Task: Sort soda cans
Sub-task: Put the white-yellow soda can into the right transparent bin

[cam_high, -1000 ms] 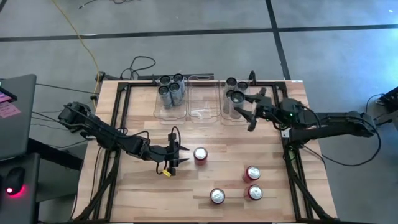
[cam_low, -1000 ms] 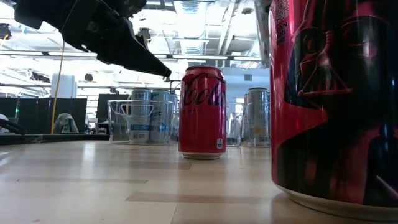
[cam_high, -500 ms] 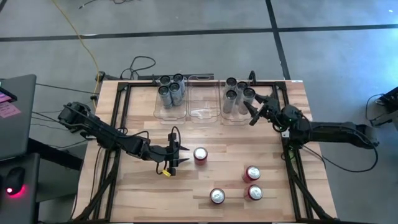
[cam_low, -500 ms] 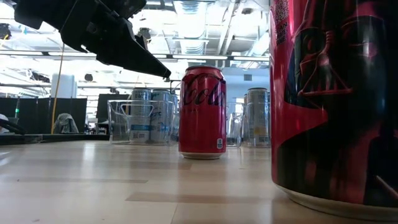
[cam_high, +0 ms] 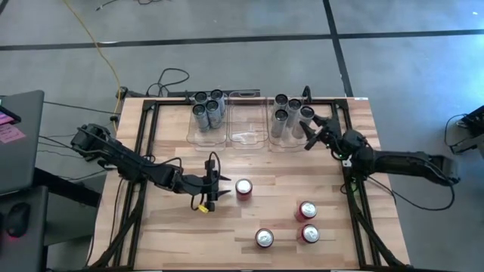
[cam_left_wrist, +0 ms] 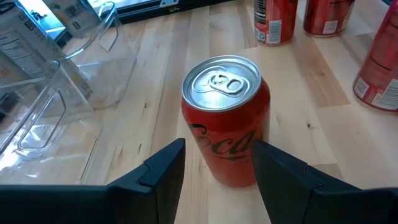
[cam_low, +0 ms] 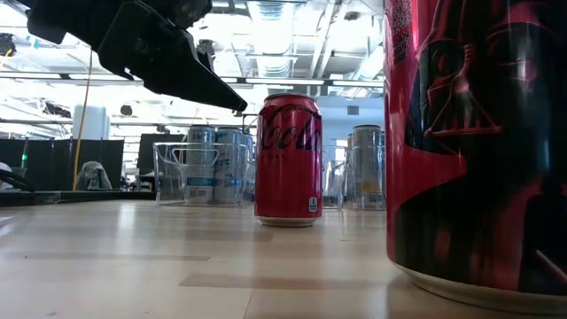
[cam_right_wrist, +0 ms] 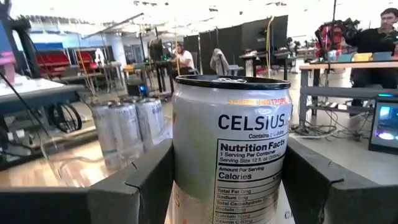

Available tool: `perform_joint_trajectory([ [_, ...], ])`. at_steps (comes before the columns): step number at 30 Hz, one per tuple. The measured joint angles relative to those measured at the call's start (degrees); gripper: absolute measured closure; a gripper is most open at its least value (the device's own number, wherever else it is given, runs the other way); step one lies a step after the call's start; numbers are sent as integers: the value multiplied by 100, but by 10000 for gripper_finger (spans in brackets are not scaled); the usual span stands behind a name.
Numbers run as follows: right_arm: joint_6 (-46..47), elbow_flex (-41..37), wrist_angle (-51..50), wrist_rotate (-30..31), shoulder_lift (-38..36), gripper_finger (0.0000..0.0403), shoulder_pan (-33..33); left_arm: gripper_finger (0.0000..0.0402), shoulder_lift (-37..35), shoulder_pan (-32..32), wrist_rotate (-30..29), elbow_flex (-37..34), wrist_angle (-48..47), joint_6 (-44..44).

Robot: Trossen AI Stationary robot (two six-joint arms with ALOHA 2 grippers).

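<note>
Four silver cans (cam_high: 291,114) now binned, right gripper (cam_high: 309,130) nearer, left gripper (cam_high: 221,187) unmoved

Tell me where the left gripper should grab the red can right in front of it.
Grip the red can mid-body across its round side wall. It stands upright on the table, apart from the other cans, and the left gripper is open, level and already lined up with it, so probably just advance straight ahead and close.
</note>
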Motion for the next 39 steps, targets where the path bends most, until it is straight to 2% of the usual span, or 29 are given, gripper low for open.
perform_joint_trajectory([
  [19,-125,-7,185,99,1101,148,-22,223,6,8,0,0,97,101],
  [30,-68,-12,887,99,1754,147,-22,223,6,8,0,2,97,94],
  [39,113,-12,942,97,2069,142,-20,223,6,8,2,2,79,90],
])
